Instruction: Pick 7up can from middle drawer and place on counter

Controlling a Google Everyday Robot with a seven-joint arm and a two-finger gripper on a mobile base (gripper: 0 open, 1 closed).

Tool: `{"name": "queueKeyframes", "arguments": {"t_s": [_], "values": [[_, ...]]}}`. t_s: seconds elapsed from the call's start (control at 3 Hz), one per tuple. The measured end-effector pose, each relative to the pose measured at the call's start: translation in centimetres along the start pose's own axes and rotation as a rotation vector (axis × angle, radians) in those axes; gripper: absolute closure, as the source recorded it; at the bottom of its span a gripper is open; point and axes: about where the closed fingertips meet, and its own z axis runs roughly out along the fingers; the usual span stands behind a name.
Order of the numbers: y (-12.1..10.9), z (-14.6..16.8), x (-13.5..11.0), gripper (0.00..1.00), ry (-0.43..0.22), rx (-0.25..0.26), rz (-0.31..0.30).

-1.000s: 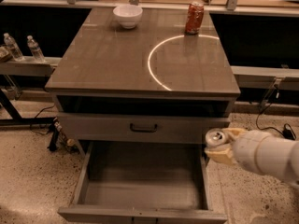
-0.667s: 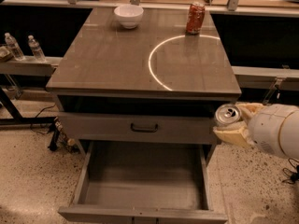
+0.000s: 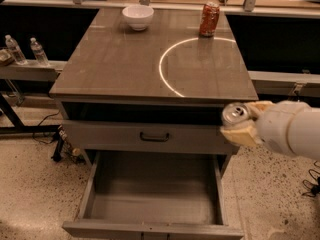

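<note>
My gripper [image 3: 242, 122] is at the right front corner of the cabinet, a little above the height of the counter top, and is shut on the 7up can [image 3: 234, 114]. Only the can's shiny silver top with pull-tab shows between the tan fingers [image 3: 239, 133]. The can is just in front of the counter's [image 3: 125, 64] front edge and well above the middle drawer [image 3: 155, 196], which is pulled open with a bare grey floor. The counter carries a bright white circular arc [image 3: 167, 64].
A red-orange can [image 3: 209, 18] stands at the back right of the counter and a white bowl [image 3: 138, 16] at the back middle. A closed drawer front with a dark handle [image 3: 154, 136] sits above the open drawer. Water bottles [image 3: 22, 50] stand on a shelf at left.
My gripper has risen with the 7up can from beside the open drawer to just above counter height, in front of the right corner.
</note>
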Motion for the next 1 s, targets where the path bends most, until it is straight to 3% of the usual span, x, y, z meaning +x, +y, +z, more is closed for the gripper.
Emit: {"name": "queueKeyframes", "arguments": {"t_s": [0.33,0.67,1.0], "values": [[-1.9,1.5,-4.0,1.00,-0.004,-0.003,-0.017],[-5.2,2.1,-9.1,1.00,0.001,0.010,0.014],[-6.7,2.6,-11.6,1.00,-0.001,0.001,0.051]]}}
